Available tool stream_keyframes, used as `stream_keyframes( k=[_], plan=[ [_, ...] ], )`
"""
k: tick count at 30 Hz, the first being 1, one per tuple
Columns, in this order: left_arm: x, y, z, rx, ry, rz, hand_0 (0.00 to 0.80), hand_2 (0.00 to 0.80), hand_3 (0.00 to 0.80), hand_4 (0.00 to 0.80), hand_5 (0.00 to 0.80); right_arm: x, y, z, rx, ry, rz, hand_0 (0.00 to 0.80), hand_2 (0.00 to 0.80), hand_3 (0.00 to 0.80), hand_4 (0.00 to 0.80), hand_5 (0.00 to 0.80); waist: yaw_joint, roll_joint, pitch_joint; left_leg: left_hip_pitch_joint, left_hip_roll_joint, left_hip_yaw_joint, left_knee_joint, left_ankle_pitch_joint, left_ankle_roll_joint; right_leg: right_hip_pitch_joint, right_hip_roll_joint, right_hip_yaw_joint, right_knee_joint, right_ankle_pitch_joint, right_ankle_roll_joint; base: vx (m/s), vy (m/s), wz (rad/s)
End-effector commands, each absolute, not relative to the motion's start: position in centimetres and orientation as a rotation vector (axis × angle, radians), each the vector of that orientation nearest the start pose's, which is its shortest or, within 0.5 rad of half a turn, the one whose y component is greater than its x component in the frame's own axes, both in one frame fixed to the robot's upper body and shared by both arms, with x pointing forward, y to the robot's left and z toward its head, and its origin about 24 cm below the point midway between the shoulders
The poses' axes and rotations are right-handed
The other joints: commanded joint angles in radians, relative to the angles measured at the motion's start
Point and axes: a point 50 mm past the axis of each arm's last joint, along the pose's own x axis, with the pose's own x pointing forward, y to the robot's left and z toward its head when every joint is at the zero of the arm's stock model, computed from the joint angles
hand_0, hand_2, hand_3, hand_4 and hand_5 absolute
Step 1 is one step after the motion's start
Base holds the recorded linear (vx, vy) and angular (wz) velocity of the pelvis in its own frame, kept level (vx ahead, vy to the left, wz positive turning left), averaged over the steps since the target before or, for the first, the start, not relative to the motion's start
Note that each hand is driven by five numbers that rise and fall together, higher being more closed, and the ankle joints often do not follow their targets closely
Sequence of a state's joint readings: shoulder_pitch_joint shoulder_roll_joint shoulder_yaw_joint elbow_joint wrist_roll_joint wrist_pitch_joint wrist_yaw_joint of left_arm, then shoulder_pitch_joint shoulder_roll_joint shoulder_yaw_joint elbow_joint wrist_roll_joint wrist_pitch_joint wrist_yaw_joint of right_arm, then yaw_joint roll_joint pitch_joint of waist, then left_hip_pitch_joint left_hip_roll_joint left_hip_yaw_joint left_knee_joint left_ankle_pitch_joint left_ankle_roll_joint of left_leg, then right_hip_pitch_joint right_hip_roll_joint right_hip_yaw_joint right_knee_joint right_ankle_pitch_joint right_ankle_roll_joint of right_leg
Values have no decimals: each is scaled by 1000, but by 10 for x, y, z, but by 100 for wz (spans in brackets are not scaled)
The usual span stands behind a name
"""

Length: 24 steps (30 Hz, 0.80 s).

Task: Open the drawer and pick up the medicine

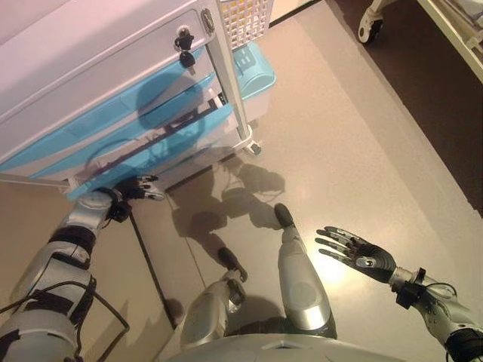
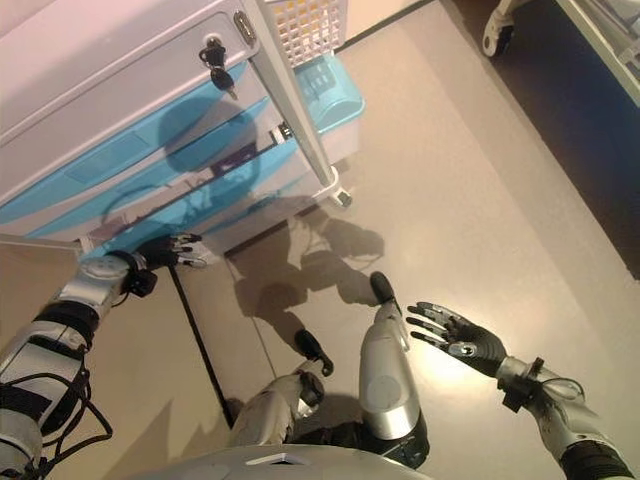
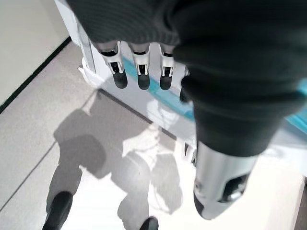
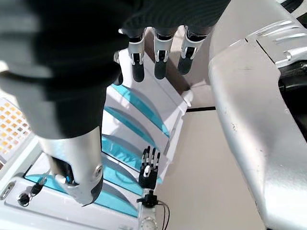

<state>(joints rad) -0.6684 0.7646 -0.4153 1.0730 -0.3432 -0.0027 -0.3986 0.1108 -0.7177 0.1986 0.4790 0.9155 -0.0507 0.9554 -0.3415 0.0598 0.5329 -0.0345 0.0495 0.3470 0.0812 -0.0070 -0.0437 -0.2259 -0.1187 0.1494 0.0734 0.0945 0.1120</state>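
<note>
**Left hand at the open middle drawer, right hand idle over the floor**

A white cart [image 1: 90, 60] with blue-fronted drawers fills the head views from nine to twelve o'clock. Its middle drawer stands pulled open, the others closed; the lowest drawer [image 1: 151, 154] slants across the cart's foot, and no medicine shows anywhere. A white mesh basket [image 1: 245, 19] hangs at the cart's twelve-o'clock corner, with a pale blue bin [image 1: 253, 68] just below it and a caster [image 1: 255, 148] at the post's base. A key [image 1: 184, 45] sits in the lock of the top panel.

The left hand [image 1: 139, 188] reaches in at about eight o'clock, fingers straight and loosely spread by the lower edge of the open middle drawer, holding nothing; whether they touch it cannot be told. The right hand [image 1: 358, 253] hovers at about four o'clock, well apart from the cart, palm up, fingers spread and empty.
</note>
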Motion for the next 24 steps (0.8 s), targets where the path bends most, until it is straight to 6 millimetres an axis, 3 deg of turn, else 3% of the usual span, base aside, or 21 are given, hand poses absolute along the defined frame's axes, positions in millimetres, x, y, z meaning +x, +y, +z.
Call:
stream_keyframes(
  k=[1,13,20,24],
  plan=[
    [314,384,107,448,445,108,0,0,0,0,0,176,-260,-24,429,338,654,0,0,0,0,0,3,-79,-24,-145,-3,-37,346,-214,21,-30,-8,5,48,-59,43,-43,-22,5],
    [321,395,148,527,320,188,0,0,0,0,0,180,-249,-32,442,308,529,0,0,0,0,0,42,-96,-13,-163,-2,-61,350,-210,24,-17,-3,-16,18,-49,41,-12,-49,5],
    [306,423,164,503,309,372,0,0,0,0,0,180,-251,-37,453,312,451,0,0,0,0,0,57,-105,-14,-149,10,-67,324,-200,20,12,1,-32,-4,-40,42,-18,-63,3],
    [301,428,166,475,300,369,0,0,0,0,0,179,-245,-41,463,310,453,0,0,0,0,0,66,-114,-19,-150,14,-75,316,-198,20,19,6,-41,-14,-37,43,-38,-94,9]
  ],
)
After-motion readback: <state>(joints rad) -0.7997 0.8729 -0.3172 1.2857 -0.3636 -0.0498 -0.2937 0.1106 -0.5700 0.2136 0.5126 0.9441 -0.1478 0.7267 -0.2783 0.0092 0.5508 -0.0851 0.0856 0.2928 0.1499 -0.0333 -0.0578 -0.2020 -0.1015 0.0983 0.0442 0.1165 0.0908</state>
